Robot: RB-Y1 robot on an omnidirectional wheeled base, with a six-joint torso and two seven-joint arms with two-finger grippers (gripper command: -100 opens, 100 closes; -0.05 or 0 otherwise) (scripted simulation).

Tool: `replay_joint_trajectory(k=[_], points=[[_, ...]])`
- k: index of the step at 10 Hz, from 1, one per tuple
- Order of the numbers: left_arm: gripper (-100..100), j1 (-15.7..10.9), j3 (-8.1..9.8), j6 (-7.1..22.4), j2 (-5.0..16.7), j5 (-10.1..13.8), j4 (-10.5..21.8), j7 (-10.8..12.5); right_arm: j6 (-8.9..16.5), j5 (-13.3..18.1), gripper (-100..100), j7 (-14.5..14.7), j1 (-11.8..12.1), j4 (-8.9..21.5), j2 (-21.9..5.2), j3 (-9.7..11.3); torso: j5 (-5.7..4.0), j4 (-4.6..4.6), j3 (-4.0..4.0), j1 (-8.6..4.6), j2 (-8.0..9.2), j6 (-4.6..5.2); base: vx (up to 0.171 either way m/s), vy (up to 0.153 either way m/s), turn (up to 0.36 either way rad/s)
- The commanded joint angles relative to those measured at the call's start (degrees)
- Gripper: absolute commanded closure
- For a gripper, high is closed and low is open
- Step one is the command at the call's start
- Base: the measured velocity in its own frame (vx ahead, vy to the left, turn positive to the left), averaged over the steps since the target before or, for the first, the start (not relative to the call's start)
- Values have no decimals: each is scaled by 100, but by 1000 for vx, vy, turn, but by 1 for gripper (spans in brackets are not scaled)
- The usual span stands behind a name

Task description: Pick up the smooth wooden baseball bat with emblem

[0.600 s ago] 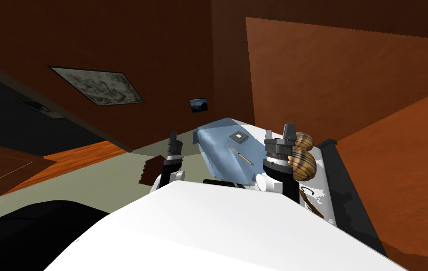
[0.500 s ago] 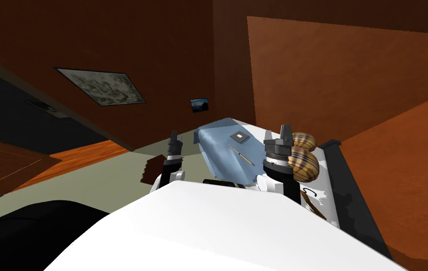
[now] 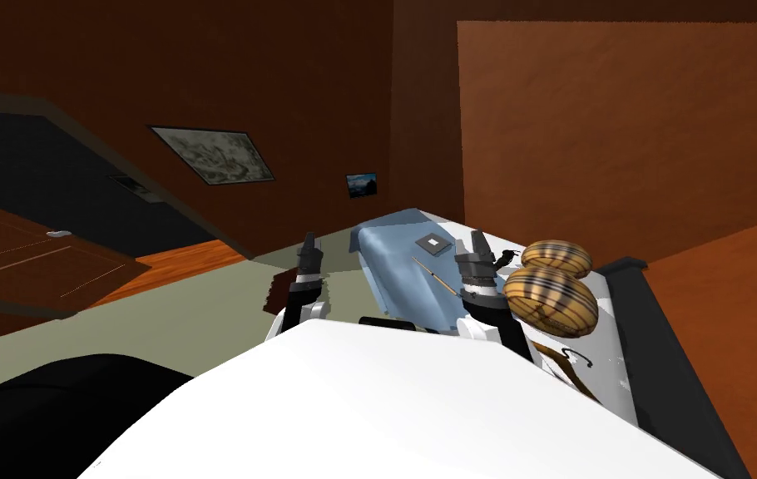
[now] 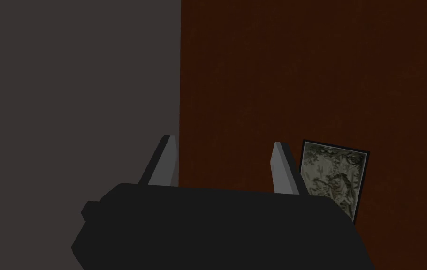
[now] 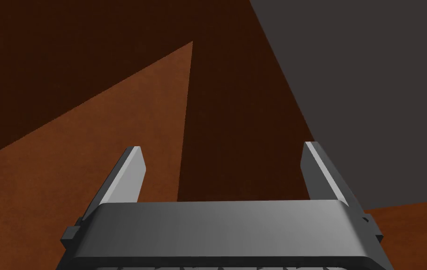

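Note:
The baseball bat (image 3: 435, 276) shows as a thin tan stick lying on the blue blanket (image 3: 398, 274) of a bed. My right gripper (image 3: 472, 244) is raised just to the right of the bat and above it, not touching it. Seen from the right wrist, this gripper (image 5: 224, 164) is open with nothing between its fingers. My left gripper (image 3: 309, 245) is held up to the left of the bed, over the floor. From its own wrist, the left gripper (image 4: 224, 157) is open and holds nothing too.
A small grey square (image 3: 432, 244) lies on the blanket beyond the bat. Two striped pillows (image 3: 551, 295) sit right of my right gripper, with a brown and black object (image 3: 568, 359) near them. The bed's black frame (image 3: 668, 333) runs along the right. A dark brown door (image 3: 36, 266) stands at left.
My view has swung, shifting the room to the right. My right gripper has moved left and lower, off the pillows and close beside the bat. The left arm has kept its pose.

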Motion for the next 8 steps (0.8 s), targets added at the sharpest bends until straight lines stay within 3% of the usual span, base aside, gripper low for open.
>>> replay_joint_trajectory(k=[1,5,7,8], points=[[0,0,0,0,0,0,0,0,107,-20,-100,20,49,91,-284,113,0,0,0,0,0,0,6,38,136],[0,0,0,0,0,0,0,0,288,-57,-100,56,168,271,-769,346,-1,-1,-3,-1,-5,-1,15,40,137],[0,0,0,0,0,0,0,0,494,-96,-100,100,294,491,-1162,619,-2,-2,-5,-7,-8,-2,37,34,269],[0,0,0,0,0,0,0,0,494,-96,-100,100,294,491,-1287,619,-1,-3,-9,-2,-15,-3,37,29,70]])
